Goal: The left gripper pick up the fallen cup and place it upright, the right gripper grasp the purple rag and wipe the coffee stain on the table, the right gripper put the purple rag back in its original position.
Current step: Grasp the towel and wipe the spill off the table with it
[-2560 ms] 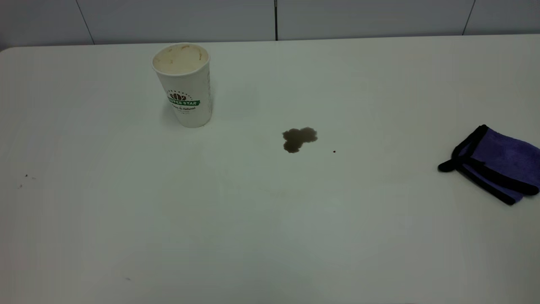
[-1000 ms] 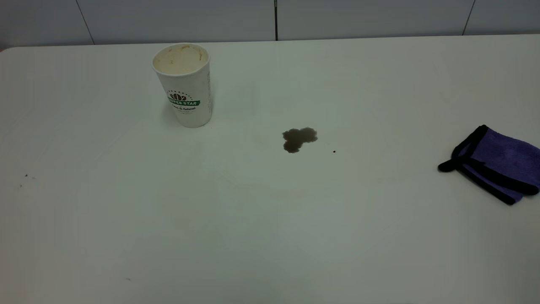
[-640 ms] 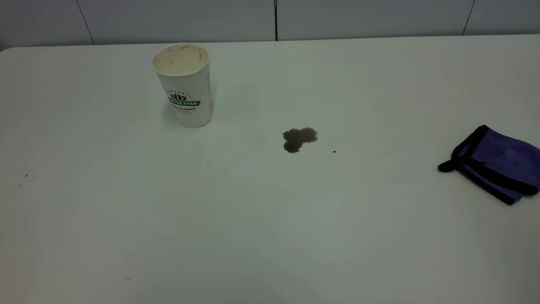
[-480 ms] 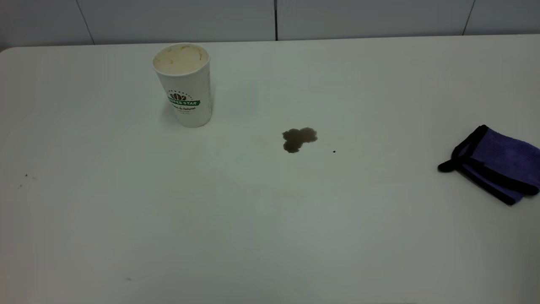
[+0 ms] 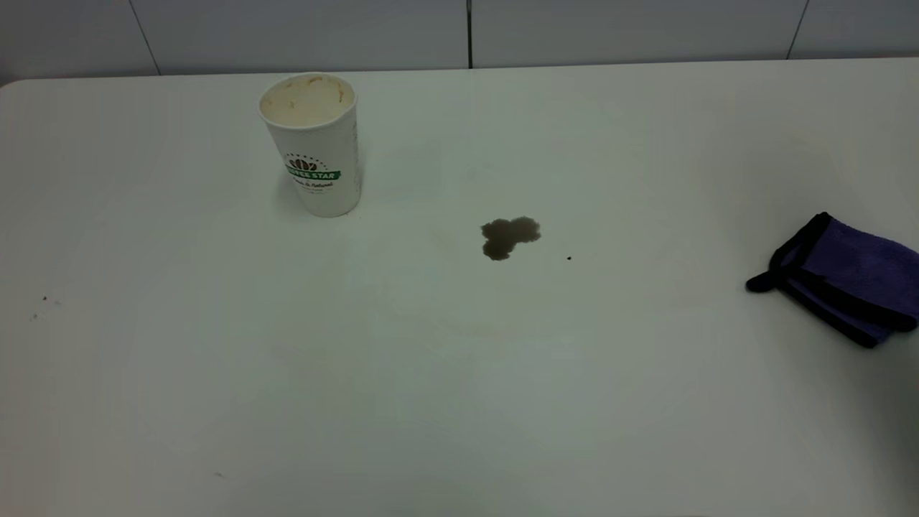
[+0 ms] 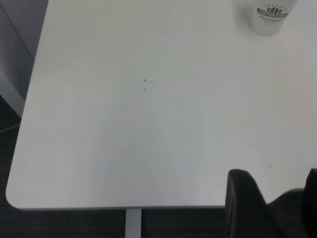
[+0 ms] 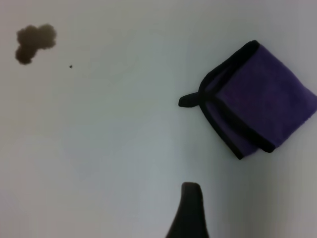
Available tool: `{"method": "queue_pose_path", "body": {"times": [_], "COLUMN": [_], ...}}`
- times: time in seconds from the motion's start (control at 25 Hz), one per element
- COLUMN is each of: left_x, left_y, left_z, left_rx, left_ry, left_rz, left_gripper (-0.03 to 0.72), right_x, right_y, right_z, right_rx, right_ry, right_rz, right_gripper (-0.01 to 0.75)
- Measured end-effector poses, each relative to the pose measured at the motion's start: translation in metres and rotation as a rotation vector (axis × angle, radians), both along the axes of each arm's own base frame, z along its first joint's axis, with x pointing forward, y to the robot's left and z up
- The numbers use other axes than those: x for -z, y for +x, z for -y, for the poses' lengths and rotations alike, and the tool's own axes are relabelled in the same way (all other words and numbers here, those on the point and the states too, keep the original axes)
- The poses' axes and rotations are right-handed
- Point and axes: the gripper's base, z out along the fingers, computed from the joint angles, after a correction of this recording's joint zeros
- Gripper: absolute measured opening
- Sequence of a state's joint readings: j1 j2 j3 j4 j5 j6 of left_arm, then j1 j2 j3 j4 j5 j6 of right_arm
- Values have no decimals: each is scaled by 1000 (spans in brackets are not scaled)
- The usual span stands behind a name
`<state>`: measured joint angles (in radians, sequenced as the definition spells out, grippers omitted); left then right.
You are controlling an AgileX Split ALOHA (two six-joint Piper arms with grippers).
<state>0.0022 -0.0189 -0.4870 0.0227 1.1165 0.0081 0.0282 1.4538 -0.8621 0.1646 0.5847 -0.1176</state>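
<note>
The cup (image 5: 312,143) stands upright at the table's (image 5: 431,373) back left, logo facing the camera; its lower part also shows in the left wrist view (image 6: 270,17). The coffee stain (image 5: 510,235) lies mid-table, and shows in the right wrist view (image 7: 34,42). The purple rag (image 5: 843,280) lies folded at the right edge. Neither gripper shows in the exterior view. My left gripper (image 6: 277,198) is open and empty near the table's front left corner, far from the cup. My right gripper (image 7: 247,213) is open, one fingertip (image 7: 190,193) showing, above the table short of the rag (image 7: 257,99).
A tiny dark speck (image 5: 568,257) lies just right of the stain. A few small specks (image 5: 44,299) dot the left side. The table's rounded front left corner and edge (image 6: 29,198) show in the left wrist view. A grey panelled wall runs behind the table.
Cup, stain and rag have not moved. A faint shadow has come in over the table's right side beside the rag.
</note>
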Motion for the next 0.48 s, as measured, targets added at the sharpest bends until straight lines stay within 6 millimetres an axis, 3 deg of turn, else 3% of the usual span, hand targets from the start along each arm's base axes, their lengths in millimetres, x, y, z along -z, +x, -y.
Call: {"method": "queue_pose_path", "body": {"times": [0.24,0.48], "left_x": [0,0], "left_y": [0,0], "left_z": [0,0], "left_rx": [0,0], "left_ry": [0,0], "left_rz": [0,0], "left_gripper": [316,316], "right_x": [66,133], "right_y": [67,98], "right_z": [-1,0], "right_rx": [5,5], "right_ry": [-14,-37], "right_rz": [-129,-246], "right_gripper": [727,727]}}
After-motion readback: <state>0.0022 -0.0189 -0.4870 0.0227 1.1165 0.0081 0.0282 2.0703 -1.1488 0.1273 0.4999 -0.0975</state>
